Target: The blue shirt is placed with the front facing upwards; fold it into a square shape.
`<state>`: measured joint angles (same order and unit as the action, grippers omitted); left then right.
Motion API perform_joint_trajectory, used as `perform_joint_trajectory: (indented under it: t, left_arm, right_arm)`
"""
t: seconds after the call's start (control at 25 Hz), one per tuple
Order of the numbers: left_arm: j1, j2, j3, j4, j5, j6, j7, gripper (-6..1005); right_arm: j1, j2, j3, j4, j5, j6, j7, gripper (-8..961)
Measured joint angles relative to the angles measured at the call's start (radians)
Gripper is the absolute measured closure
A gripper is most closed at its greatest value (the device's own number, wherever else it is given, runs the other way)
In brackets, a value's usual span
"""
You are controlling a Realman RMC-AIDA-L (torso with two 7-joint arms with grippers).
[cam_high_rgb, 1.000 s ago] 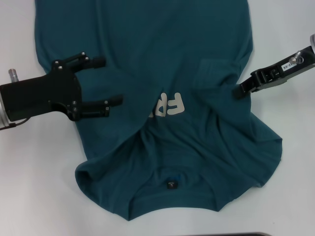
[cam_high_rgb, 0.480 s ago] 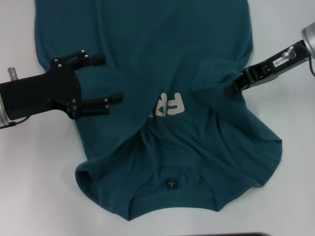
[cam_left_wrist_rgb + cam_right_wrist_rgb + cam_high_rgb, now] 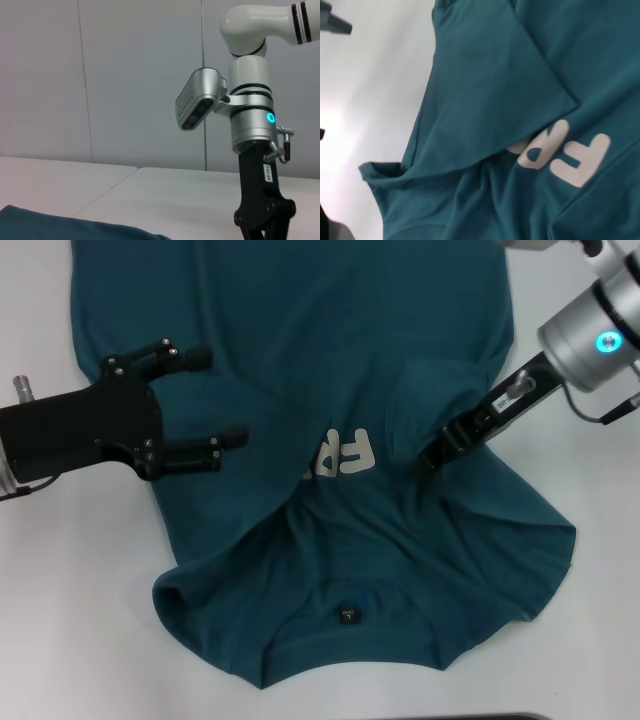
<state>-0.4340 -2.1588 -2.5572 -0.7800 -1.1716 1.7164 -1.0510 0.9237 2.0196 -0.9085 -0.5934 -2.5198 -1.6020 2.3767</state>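
Observation:
The blue shirt [image 3: 330, 320] lies on the white table with its collar and black neck label [image 3: 348, 616] at the near edge. Its left side is folded over part of the cream lettering [image 3: 345, 455]. My left gripper [image 3: 222, 397] hovers open over that folded left part and holds nothing. My right gripper [image 3: 432, 458] is shut on a fold of the shirt's right side, just right of the lettering, with a flap of fabric [image 3: 425, 400] raised behind it. The right wrist view shows the folded flap [image 3: 490, 100] and the lettering [image 3: 565, 155].
Bare white table [image 3: 60, 620] shows left and right of the shirt. A dark strip [image 3: 480, 717] lies along the near edge. In the left wrist view the right arm [image 3: 252, 125] stands over the table before a grey wall, with a shirt edge [image 3: 50, 225] low down.
My right gripper has moved left toward the shirt's middle, and closed on the right-side fold. The left gripper has barely moved and stays open.

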Motion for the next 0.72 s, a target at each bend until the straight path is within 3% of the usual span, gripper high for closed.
perform_joint_trajectory:
  t: [0.12,0.36,0.72]
  left_arm:
    - [0.000,0.000,0.000,-0.002,-0.001,0.000,0.000,94]
    - [0.000,0.001,0.000,-0.002,-0.002,0.000,0.000,94]
    - [0.006,0.002,0.000,-0.002,-0.002,0.000,-0.008,94]
  right_arm:
    - [0.013,0.015,-0.017,0.006,0.000,0.003,0.003,886]
    - [0.022,0.025,-0.021,0.013,-0.001,0.007,-0.004,817]
    - [0.008,0.015,0.005,-0.017,0.007,0.030,-0.014,366]
